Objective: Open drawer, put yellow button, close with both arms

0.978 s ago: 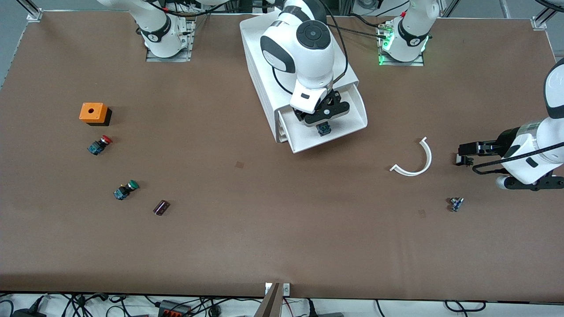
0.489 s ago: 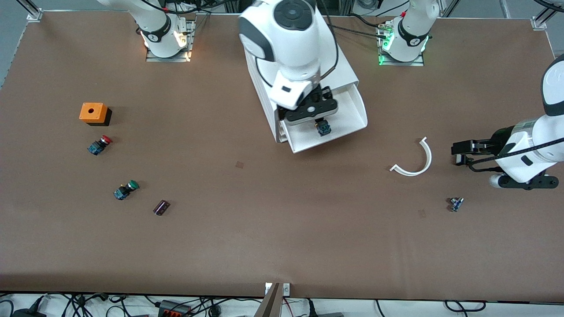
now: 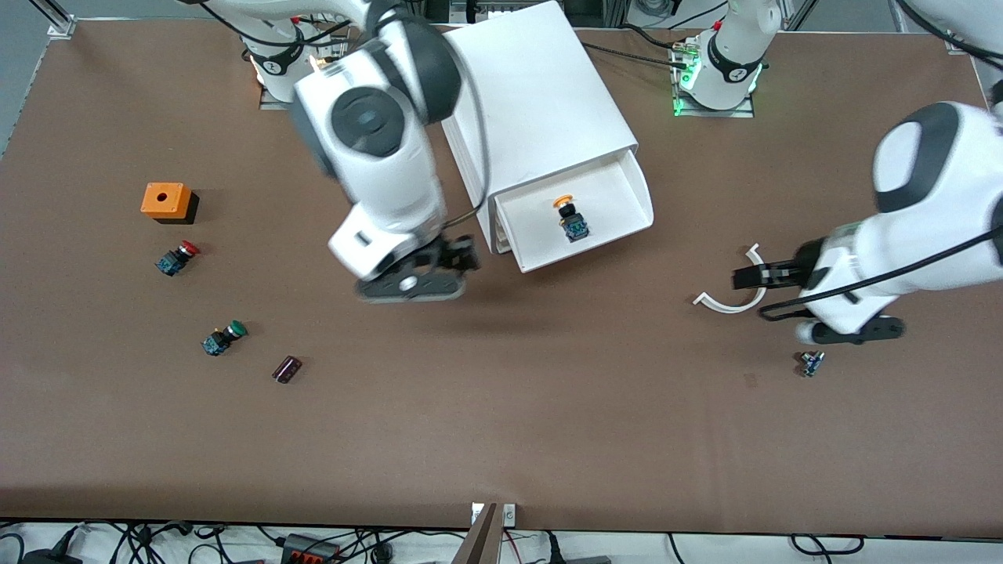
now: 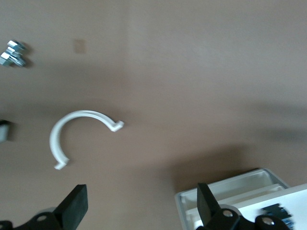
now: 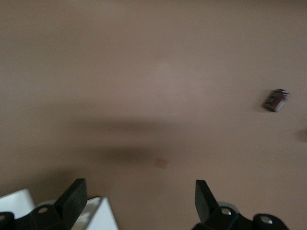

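The drawer (image 3: 589,249), the top one of the white cabinet (image 3: 533,94), stands pulled open. The yellow button (image 3: 567,212) lies inside it on its side, free of both grippers. My right gripper (image 3: 452,263) is open and empty, over the table beside the cabinet's front corner toward the right arm's end. In the right wrist view its gripper (image 5: 139,203) has a white corner of the cabinet (image 5: 103,216) by one finger. My left gripper (image 3: 744,276) is open and empty over a white curved strip. In the left wrist view its gripper (image 4: 140,208) is near the drawer's corner (image 4: 225,192).
A white curved strip (image 3: 736,301) (image 4: 72,125) and a small metal part (image 3: 812,363) (image 4: 13,52) lie toward the left arm's end. An orange box (image 3: 166,200), a red-capped switch (image 3: 177,258), a green-capped switch (image 3: 223,338) and a dark block (image 3: 287,369) (image 5: 276,99) lie toward the right arm's end.
My right gripper let go of the yellow button in the drawer, rose and swung off toward the right arm's end. My left gripper moved toward the cabinet, over the curved strip.
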{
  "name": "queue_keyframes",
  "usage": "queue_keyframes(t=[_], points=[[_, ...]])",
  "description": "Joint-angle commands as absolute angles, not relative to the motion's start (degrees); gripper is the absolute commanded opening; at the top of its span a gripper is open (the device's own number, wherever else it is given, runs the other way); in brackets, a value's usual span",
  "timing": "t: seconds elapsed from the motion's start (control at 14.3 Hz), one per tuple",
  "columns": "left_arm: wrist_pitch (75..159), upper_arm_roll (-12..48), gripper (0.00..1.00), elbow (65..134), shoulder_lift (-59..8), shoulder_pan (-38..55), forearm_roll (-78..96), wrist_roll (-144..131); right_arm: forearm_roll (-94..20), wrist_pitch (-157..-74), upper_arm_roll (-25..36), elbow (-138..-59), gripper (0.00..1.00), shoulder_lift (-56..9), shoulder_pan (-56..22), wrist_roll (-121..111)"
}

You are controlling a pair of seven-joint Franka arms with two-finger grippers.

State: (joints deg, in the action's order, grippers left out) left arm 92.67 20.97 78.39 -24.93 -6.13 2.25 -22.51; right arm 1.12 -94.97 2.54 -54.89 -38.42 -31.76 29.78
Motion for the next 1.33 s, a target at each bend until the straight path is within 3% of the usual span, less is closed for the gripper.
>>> queue_keyframes(t=[0.0,0.49,0.7,0.98,1.26], points=[[94.9,22.7,1.00,81.6,-26.1,-4.4,2.7,-27.6,0.8,-91.4,1.4,-55.5,1.00,-37.1,-23.6,27.8],[107.4,22.6,1.00,91.4,-26.0,6.8,1.8,-41.5,0.8,-86.5,1.5,-55.8,1.00,-35.3,-17.0,26.7],[113.4,22.7,1.00,95.4,-25.8,9.0,1.7,-45.6,0.8,-88.8,1.5,-63.4,1.00,-30.4,-13.2,24.7],[113.6,23.3,1.00,98.3,-23.7,10.6,1.6,-47.1,0.9,-94.7,1.1,-75.8,1.00,-20.5,-7.6,20.7],[113.6,26.4,1.00,103.0,-21.3,10.3,1.8,-47.4,1.0,-94.7,0.2,-79.6,1.00,-15.0,-1.7,12.3]])
